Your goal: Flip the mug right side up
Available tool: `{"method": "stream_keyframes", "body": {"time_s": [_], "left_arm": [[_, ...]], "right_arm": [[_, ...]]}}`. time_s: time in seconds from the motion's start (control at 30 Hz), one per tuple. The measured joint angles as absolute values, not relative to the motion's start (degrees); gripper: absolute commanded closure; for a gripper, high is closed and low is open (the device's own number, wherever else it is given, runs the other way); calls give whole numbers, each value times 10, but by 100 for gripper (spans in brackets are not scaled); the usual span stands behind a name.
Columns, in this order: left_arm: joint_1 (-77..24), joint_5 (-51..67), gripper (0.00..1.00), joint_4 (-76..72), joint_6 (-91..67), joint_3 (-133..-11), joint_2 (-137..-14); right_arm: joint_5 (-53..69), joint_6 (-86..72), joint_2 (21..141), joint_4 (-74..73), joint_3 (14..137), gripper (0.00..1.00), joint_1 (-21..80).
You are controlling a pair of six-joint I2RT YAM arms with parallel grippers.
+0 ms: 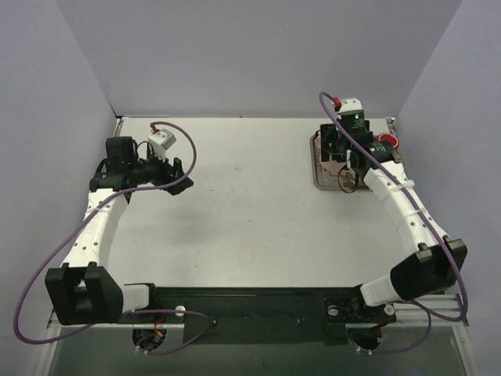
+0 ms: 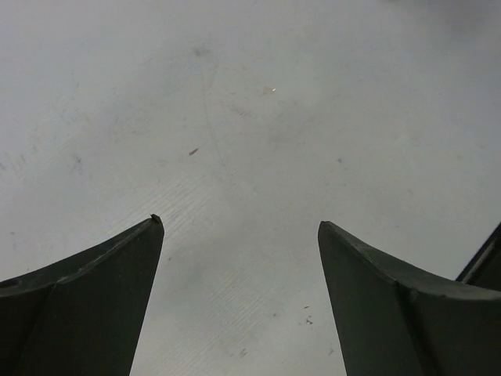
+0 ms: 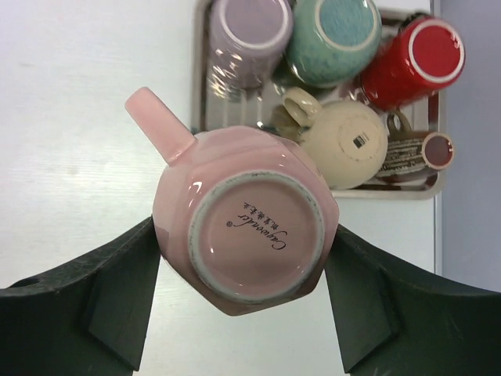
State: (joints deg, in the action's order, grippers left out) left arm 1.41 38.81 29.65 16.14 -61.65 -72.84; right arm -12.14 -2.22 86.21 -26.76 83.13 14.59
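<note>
the pale worktop (image 1: pixel 250 196) carries everything. the left arm (image 1: pixel 94 227) bends along its left edge, and the left pincer (image 2: pixel 239 223) hangs over bare surface with its jaws wide apart and nothing between them. the right arm (image 1: pixel 399 211) reaches to the far right corner, where a tray (image 3: pixel 199 70) sits. the right pincer (image 3: pixel 243 229) is clamped on the pink mug (image 3: pixel 250 235), one finger against each side. the mug is upside down at the tray's edge, base up, handle pointing away from the fingers over the bare worktop; whether it is lifted i cannot tell. in the tray stand a purple mug (image 3: pixel 249 27), a teal mug (image 3: pixel 335 31), a red mug (image 3: pixel 419 59), a cream mug (image 3: pixel 344 141) and a small brown mug (image 3: pixel 415 153), all base up.
</note>
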Motion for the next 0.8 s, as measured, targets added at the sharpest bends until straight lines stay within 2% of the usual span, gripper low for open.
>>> {"method": "stream_keyframes", "body": {"time_s": [0.2,0.4,0.63,0.8], "left_arm": [[-23,478,10,304,75,-672,-717],[-99,483,10,283,32,-673,-710],[-118,500,11,280,23,-674,-749],[-154,489,3,295,94,-699,-762]], "right_arm": [[-124,-51,764,-243,815,100,218],[-106,-71,769,-212,779,100,214],[-38,-79,766,-203,731,100,226],[22,-68,743,-196,717,100,245]]}}
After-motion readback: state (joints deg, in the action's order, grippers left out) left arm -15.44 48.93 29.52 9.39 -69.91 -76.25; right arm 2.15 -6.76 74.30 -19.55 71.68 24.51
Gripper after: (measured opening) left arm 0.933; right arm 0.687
